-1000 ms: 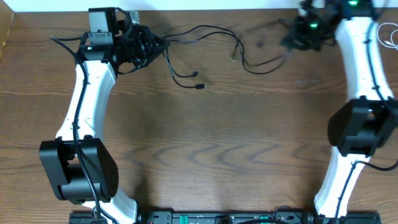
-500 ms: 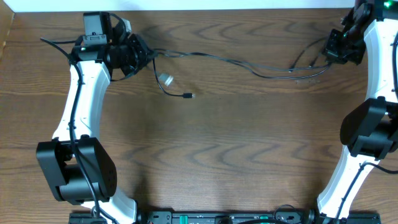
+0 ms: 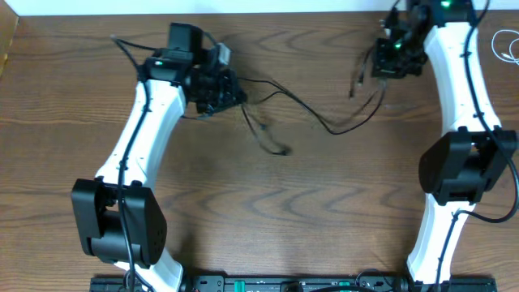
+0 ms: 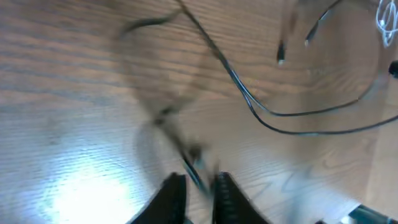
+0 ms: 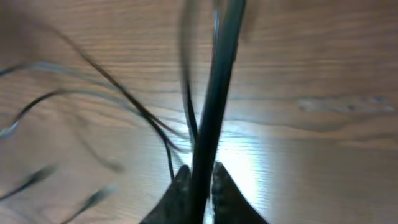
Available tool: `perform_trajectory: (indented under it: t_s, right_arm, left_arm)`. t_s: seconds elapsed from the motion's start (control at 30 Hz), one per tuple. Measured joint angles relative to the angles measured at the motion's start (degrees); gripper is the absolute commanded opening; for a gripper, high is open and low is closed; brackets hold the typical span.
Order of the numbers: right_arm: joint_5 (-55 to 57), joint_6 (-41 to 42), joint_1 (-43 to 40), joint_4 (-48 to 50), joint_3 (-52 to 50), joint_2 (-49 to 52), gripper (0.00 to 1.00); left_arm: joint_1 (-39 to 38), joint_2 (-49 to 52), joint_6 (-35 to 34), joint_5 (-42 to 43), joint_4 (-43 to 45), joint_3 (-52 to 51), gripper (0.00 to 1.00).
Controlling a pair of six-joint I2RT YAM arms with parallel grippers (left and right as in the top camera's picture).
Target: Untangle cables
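Left gripper reaches inward, fingers opening on the black cable running ahead of it; right gripper, angled down, clamps the same cable.

Black cable motion-blurred near jaws; white cable cut off at edge.

Overhead straight down; both wrist views close, sharing the table.
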Motion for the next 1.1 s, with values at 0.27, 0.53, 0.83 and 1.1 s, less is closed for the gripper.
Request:
perform_trajectory:
  t_s: [0.27,0.53,0.83,1.1]
  right_arm:
    - [1.4,-0.7,3.2,2.1,0.0,0.0,0.67]
    - [2.3,-0.7,4.1,2.4,0.0,0.0,0.69]
    - [2.2,-0.7,4.5,1.1,0.0,0.0,0.81]
    - [2.2,-1.3,5.0,2.7,0.3,-1.6,0.84]
  left_arm:
    - [-0.3,0.0,1.5,-3.5,-0.5,0.0,0.39]
    - [-0.3,0.0,1.5,-7.8,-1.2,0.0,0.44]
    - [-0.3,0.0,1.5,-9.2,-1.2,0.0,0.44]
    - [-0.3,0.0,1.5,-9.3,-1.2,0.0,0.45]
